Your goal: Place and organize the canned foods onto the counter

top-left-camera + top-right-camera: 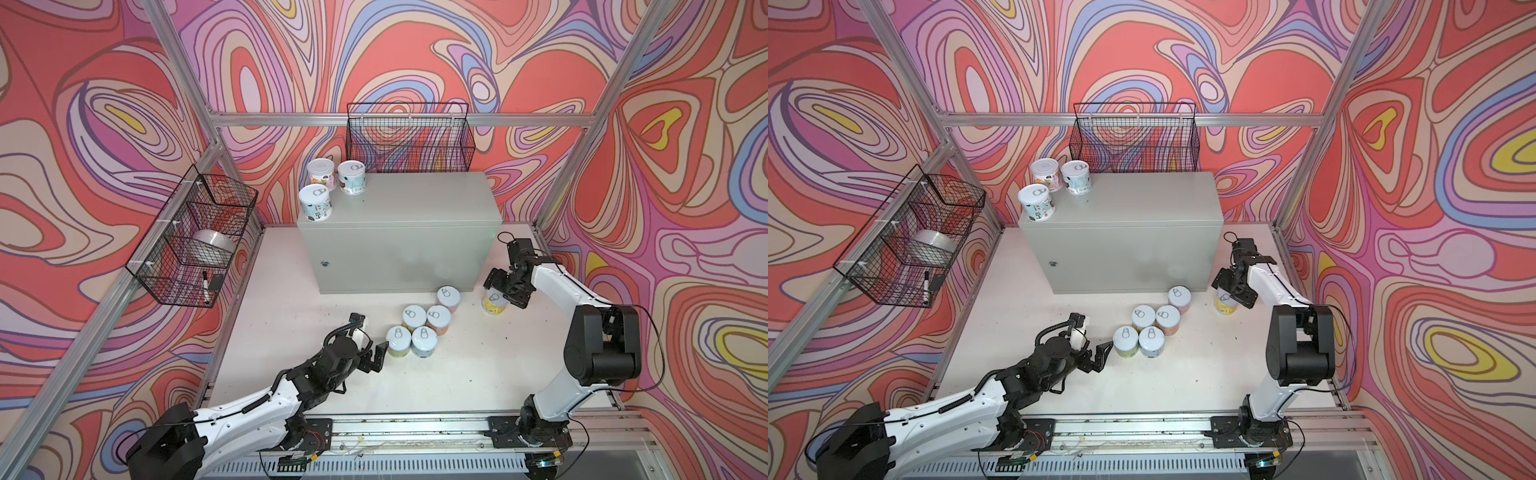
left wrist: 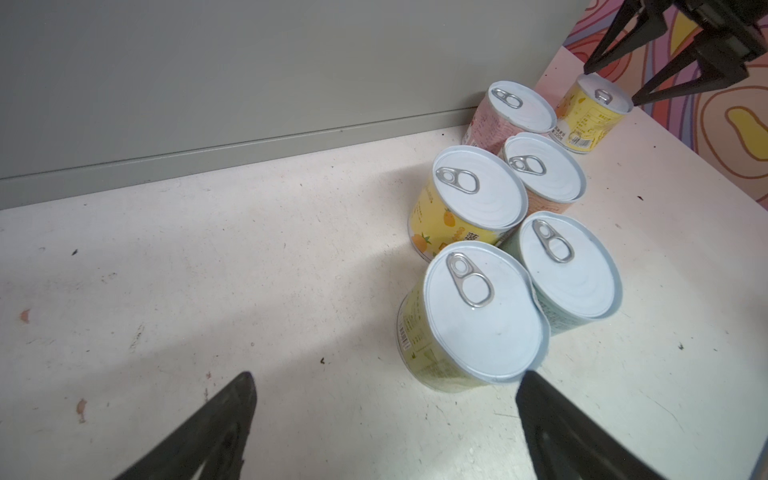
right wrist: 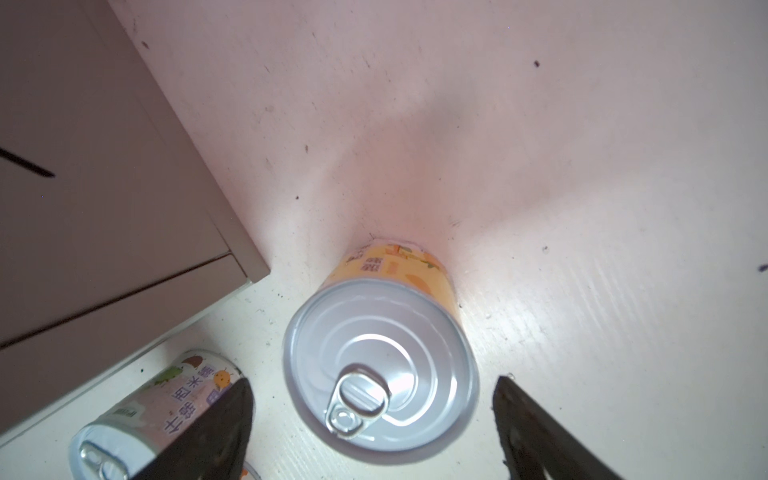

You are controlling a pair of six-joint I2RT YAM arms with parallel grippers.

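The counter [image 1: 399, 232] is a light-grey metal box at the back middle. Three canned foods stand at its top's left end [image 1: 315, 202] [image 1: 321, 172] [image 1: 351, 176]. Several more cans stand in a cluster on the white table in front of it [image 1: 424, 342] [image 2: 469, 324]. A yellow can [image 1: 494, 302] [image 3: 380, 365] stands apart to the right. My right gripper [image 1: 500, 291] [image 3: 372, 380] hangs open over it, a finger on either side of the lid, not touching. My left gripper [image 1: 374, 355] [image 2: 385, 376] is open and empty, just left of the cluster's nearest greenish can.
A black wire basket [image 1: 409, 139] hangs on the back wall just above the counter. Another basket [image 1: 195, 237] on the left wall holds a silvery roll and a marker. The arms' base rail [image 1: 415, 428] runs along the table's front edge.
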